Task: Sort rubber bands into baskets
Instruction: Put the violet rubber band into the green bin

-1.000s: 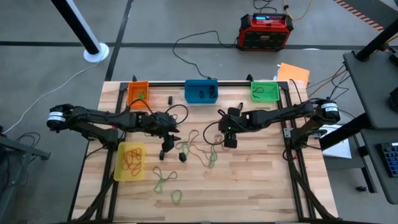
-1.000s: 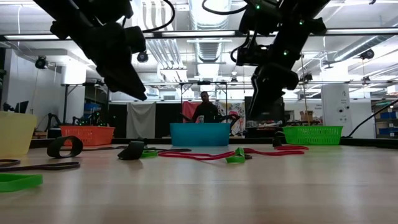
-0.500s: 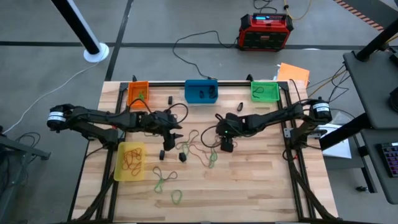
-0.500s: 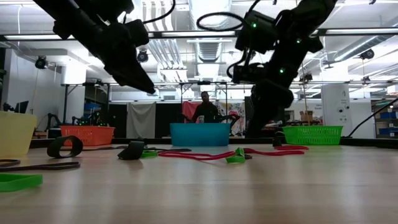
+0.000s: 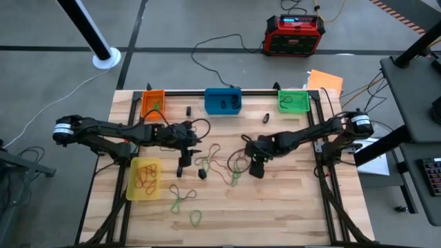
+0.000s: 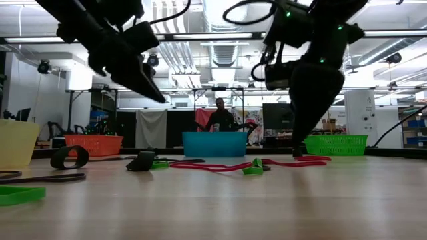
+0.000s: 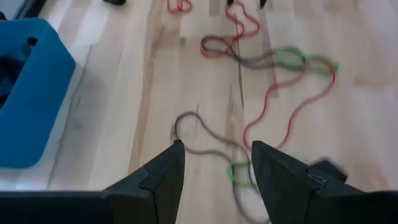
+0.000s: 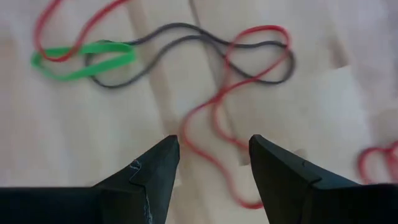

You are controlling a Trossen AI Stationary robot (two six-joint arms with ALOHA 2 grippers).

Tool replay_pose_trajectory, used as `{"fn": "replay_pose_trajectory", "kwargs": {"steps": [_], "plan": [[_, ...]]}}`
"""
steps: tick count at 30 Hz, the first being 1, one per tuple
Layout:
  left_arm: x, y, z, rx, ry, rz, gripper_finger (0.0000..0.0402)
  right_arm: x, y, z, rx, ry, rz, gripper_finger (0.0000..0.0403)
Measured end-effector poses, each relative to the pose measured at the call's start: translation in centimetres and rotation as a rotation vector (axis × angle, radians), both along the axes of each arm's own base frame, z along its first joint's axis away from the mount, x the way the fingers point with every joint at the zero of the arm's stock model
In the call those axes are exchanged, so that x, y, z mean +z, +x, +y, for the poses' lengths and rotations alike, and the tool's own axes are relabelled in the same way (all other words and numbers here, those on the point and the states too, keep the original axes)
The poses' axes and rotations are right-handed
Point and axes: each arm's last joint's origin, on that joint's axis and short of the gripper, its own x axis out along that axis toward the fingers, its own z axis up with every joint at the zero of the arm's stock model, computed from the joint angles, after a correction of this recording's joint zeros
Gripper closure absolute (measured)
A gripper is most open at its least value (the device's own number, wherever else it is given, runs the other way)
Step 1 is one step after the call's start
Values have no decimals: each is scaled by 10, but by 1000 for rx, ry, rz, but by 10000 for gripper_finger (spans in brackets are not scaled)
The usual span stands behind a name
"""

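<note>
Tangled rubber bands point(image 5: 222, 165), red, grey and green, lie flat mid-table, with more green ones point(image 5: 180, 200) nearer the front. My left gripper point(image 7: 216, 155) hangs open above the tangle's left side, over a grey loop point(image 7: 198, 132). My right gripper point(image 8: 213, 146) is open and low over the tangle's right side point(image 5: 256, 165); a red band point(image 8: 214, 121) runs between its fingertips, and no touch shows. The orange point(image 5: 153, 103), blue point(image 5: 223, 100) and green point(image 5: 294, 100) baskets stand along the far edge. The yellow basket point(image 5: 145, 179) sits at the near left.
Short black bands point(image 5: 181, 169) point(image 5: 202, 173) stand on edge by the tangle, and others point(image 5: 188, 109) point(image 5: 265, 117) near the far baskets. A red-and-black power box point(image 5: 295, 34) stands on the floor beyond the table. A person point(image 6: 220, 115) shows far behind. Bare wood lies at the near right.
My right gripper has gone toward the table's near edge and down to the tangle's right side, rolling its wrist as it went. My left gripper has rolled about its own axis while staying in place. Both have stayed open. The bands have not moved.
</note>
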Motion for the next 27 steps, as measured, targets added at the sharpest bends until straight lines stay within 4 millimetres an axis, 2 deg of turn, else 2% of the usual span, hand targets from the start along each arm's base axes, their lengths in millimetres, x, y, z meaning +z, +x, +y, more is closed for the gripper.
{"fn": "replay_pose_trajectory", "kwargs": {"steps": [9,19,23,27], "plan": [[-2,-2,0,-93,96,42,231,1,11,22,-60,-95,-31,213],[-2,-2,0,-110,112,45,231,12,15,23,-109,-100,-23,213],[-2,-2,-3,-168,34,34,231,20,18,24,-57,-102,-8,213],[-7,-1,-11,-378,-131,28,231,28,21,31,99,-142,-13,213]]}}
